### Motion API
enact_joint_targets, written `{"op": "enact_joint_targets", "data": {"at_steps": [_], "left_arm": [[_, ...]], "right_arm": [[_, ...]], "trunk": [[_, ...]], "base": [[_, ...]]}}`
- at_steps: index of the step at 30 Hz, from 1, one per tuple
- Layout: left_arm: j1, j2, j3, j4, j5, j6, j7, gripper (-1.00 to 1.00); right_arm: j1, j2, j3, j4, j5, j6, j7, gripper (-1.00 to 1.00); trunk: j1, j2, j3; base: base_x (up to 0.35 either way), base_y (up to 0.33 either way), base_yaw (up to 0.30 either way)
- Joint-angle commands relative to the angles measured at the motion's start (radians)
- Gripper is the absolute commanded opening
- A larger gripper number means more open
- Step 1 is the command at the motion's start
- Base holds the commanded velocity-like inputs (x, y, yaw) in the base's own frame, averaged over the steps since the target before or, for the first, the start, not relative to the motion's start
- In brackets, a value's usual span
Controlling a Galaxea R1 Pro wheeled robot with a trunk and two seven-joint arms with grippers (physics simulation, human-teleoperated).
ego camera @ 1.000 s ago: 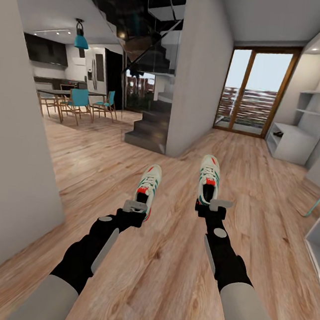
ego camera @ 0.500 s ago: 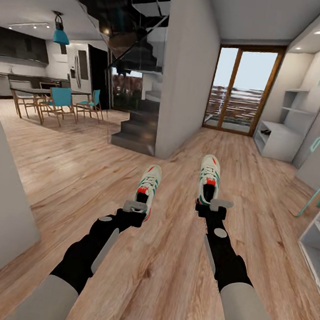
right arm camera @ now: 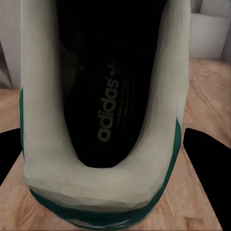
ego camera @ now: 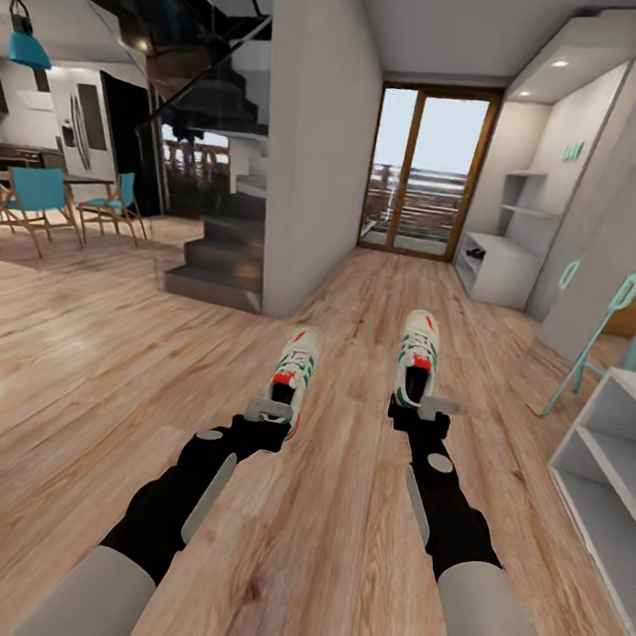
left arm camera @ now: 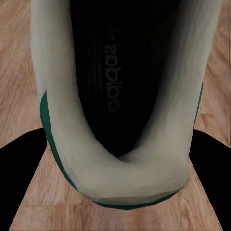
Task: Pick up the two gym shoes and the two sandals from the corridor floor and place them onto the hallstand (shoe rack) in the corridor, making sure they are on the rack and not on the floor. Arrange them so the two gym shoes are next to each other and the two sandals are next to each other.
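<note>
Each set of jaws is clamped on a sneaker's heel, so the left gripper (ego camera: 272,412) and right gripper (ego camera: 428,408) carry one gym shoe apiece, toes pointing ahead, clear of the corridor floor (ego camera: 93,370). Both gym shoes (ego camera: 295,365) are cream with green stripes and red accents. Far beyond the jaws stands the pale hallstand (ego camera: 498,266).

Two gym shoes (ego camera: 292,375) (ego camera: 415,366) side by side above corridor floor (ego camera: 328,558), hallstand (ego camera: 498,266) far ahead right
</note>
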Motion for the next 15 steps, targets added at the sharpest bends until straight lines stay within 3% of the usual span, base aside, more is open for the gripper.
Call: {"op": "enact_joint_targets", "data": {"at_steps": [1, 15], "left_arm": [[0.0, 0.0, 0.0, -0.002, 0.01, 0.006, 0.002, -1.0], [0.0, 0.0, 0.0, -0.002, 0.01, 0.006, 0.002, -1.0]], "right_arm": [[-0.001, 0.001, -0.002, 0.0, 0.011, 0.002, -0.001, -1.0], [-0.001, 0.001, -0.002, -0.002, 0.011, 0.002, -0.001, -1.0]], "trunk": [[0.0, 0.0, -0.001], [0.0, 0.0, -0.001]], "base": [[0.343, 0.0, -0.289], [0.343, 0.0, -0.289]]}}
